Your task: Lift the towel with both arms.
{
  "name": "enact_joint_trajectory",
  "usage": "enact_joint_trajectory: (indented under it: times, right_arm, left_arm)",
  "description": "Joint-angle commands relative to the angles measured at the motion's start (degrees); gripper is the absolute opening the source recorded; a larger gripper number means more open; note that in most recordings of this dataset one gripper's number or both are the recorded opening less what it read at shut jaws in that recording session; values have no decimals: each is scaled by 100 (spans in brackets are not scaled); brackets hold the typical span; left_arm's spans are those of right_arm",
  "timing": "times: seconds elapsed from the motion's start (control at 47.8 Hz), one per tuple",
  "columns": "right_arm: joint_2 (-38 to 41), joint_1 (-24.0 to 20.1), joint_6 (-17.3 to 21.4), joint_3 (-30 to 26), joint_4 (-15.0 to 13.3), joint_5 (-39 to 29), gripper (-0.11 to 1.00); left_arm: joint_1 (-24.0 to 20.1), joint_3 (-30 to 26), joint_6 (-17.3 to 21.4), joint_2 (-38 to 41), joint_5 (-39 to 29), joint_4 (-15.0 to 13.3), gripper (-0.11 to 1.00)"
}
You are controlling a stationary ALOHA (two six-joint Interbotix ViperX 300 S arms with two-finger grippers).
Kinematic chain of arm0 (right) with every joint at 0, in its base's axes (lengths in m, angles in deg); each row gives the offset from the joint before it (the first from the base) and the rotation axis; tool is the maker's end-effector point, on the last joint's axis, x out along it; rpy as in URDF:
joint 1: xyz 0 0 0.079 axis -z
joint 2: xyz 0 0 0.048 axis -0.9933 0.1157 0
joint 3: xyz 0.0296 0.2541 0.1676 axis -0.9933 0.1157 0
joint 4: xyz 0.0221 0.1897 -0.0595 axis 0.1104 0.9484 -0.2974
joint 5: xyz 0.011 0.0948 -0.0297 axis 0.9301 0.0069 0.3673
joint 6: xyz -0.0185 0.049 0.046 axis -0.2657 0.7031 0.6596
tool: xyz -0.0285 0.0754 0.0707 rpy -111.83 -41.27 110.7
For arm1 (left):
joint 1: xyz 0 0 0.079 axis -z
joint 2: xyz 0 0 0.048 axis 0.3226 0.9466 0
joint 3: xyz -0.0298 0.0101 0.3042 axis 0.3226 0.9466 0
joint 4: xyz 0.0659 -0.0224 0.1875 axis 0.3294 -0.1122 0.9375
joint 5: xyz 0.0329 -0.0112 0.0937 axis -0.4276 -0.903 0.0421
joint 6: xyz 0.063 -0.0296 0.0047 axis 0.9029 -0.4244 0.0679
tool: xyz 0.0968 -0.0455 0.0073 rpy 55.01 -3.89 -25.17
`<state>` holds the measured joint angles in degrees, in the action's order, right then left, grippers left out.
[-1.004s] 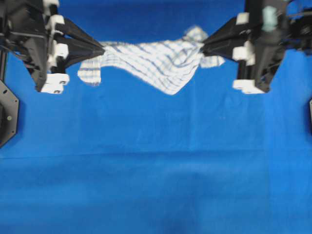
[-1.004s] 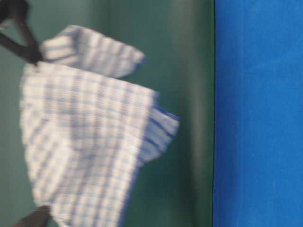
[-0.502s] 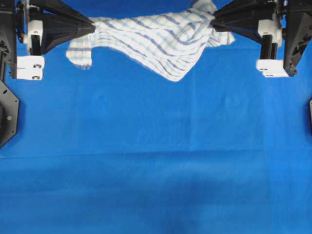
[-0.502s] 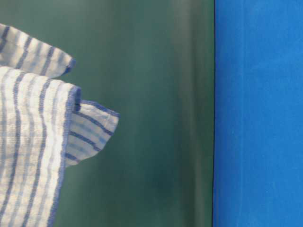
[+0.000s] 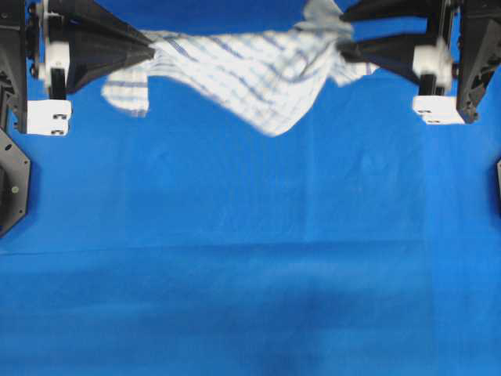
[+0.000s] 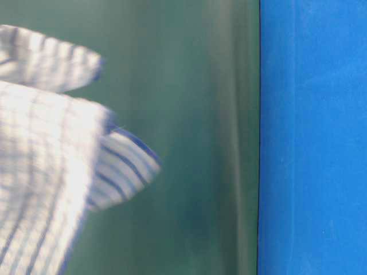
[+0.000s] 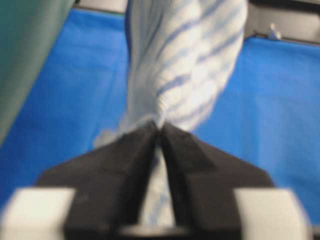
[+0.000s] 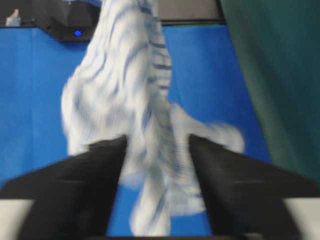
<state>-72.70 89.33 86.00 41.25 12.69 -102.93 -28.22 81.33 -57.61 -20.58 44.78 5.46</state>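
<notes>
Though checked, towel (image 5: 250, 74) unlabelled

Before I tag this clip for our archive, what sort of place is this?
Probably a robot lab bench, not a home: a plain blue sheet covers the surface, two black arms' claws, left and right, meet a checked towel, and a green backdrop stands behind.

In the table-level view the towel (image 6: 51, 172) is smeared by motion blur and cut off by the left and bottom edges; neither gripper shows there. Overhead, the towel's top is cropped by the upper edge, and both arms run off the upper corners. The left gripper (image 7: 159, 131) and right gripper (image 8: 156, 145) are blurred in their wrist views, their bases cut off at the bottom.
</notes>
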Motion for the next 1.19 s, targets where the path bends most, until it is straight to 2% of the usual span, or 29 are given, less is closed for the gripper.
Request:
enact_joint_trajectory:
  times: [0.0,0.042,0.146,0.23,0.418,0.878,1.171]
  right_arm:
    - [-79,-18,-18,-114,-35,44,63]
    - [-79,-18,-18,-114,-44,44,68]
    - [-79,-18,-9,-114,-44,53,62]
    - [-79,-18,0,-97,-44,44,63]
    - [-70,-18,35,352,-44,281,63]
    - [79,44,378,2180,-44,1854,63]
    - [519,149,492,2865,-44,2725,63]
  left_arm:
    - [44,-114,9,-26,88,9,25]
    - [35,-105,9,-35,123,9,37]
    - [44,-53,26,-62,211,9,70]
    - [44,-9,35,-62,237,9,88]
    - [35,264,44,18,413,18,87]
    - [44,1670,149,492,1907,18,87]
    - [44,2320,246,1072,2883,18,87]
